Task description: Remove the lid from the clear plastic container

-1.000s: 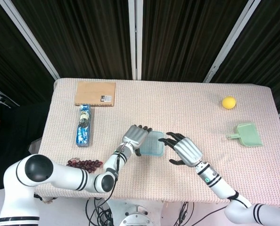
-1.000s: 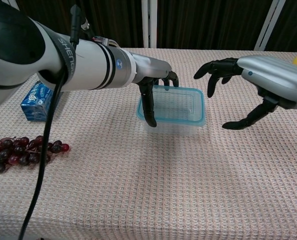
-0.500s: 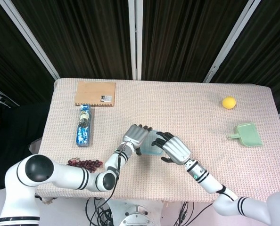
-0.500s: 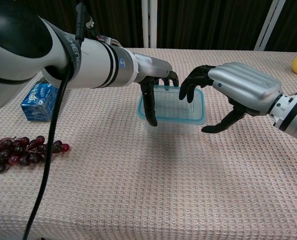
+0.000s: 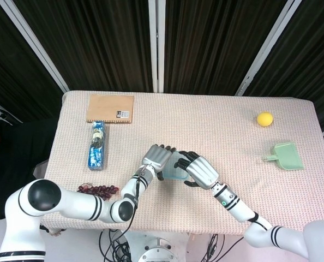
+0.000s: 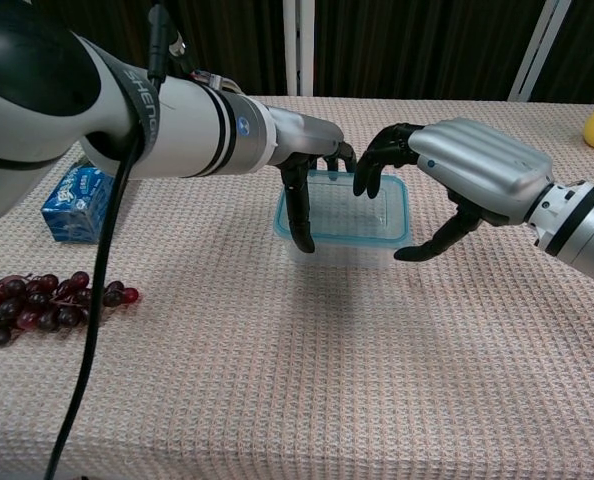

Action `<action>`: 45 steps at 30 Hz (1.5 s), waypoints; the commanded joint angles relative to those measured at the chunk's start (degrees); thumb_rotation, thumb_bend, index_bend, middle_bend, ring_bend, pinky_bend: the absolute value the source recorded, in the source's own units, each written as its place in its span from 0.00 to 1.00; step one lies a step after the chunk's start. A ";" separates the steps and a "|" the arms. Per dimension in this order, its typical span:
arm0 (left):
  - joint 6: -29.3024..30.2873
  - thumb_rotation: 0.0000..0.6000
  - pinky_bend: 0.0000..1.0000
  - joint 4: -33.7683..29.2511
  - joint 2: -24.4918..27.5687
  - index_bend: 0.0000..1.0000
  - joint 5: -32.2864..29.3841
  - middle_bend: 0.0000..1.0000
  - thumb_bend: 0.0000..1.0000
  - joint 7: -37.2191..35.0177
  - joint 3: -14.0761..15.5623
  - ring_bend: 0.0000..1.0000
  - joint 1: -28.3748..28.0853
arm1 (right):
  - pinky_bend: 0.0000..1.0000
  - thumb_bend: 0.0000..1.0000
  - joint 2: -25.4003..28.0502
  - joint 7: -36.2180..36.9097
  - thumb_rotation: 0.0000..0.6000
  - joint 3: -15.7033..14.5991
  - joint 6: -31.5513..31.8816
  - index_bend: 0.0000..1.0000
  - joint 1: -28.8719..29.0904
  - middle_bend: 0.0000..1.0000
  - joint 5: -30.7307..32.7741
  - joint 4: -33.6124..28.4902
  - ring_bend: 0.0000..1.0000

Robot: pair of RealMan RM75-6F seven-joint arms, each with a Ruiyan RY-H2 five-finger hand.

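The clear plastic container (image 6: 345, 222) with its blue-rimmed lid (image 6: 327, 238) stands near the table's front middle. In the head view the container (image 5: 174, 170) is partly hidden between the two hands. My left hand (image 6: 305, 160) holds its left end, thumb down the near-left wall and fingers over the far rim. My right hand (image 6: 457, 170) arches over the right end with fingers spread. Its fingertips (image 6: 363, 184) hover at the lid's far edge and its thumb hangs by the near-right corner. I cannot tell whether it touches. Both the left hand (image 5: 157, 158) and the right hand (image 5: 199, 170) also show from above.
A bunch of dark grapes (image 6: 37, 305) lies at the front left, a blue snack packet (image 6: 77, 200) behind it. A brown notebook (image 5: 110, 108) sits at the far left. A lemon (image 5: 265, 118) and a green dustpan (image 5: 287, 155) lie at the right.
My right hand has moved left, from beside the container to over its right end, fingertips now at the lid. The left hand and container have stayed still.
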 commanded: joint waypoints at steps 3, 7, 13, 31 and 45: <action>-0.14 1.00 0.42 -0.11 0.04 0.23 0.20 0.33 0.00 -0.07 -0.15 0.25 0.19 | 0.30 0.04 0.12 0.79 1.00 -0.15 0.32 0.39 0.32 0.39 -0.05 0.28 0.18; -0.33 1.00 0.41 0.08 0.01 0.23 0.29 0.33 0.00 -0.17 -0.12 0.25 0.42 | 0.30 0.05 0.38 1.58 1.00 -0.19 0.82 0.39 0.70 0.39 -0.28 0.70 0.18; -0.63 1.00 0.41 0.49 -0.06 0.23 0.21 0.33 0.00 -0.12 -0.02 0.25 0.60 | 0.30 0.05 0.59 2.08 1.00 -0.29 1.76 0.40 1.14 0.41 -0.72 1.18 0.19; -4.40 1.00 0.39 -0.10 1.53 0.20 0.83 0.32 0.00 -3.31 -0.68 0.24 2.06 | 0.33 0.33 -0.88 5.50 1.00 -1.26 5.42 0.44 1.77 0.44 -2.49 5.51 0.24; -8.28 1.00 0.36 -1.28 4.08 0.17 3.06 0.30 0.00 -8.23 0.15 0.24 2.87 | 0.34 0.49 -3.64 8.18 1.00 -1.50 9.50 0.51 2.17 0.47 -3.74 10.77 0.27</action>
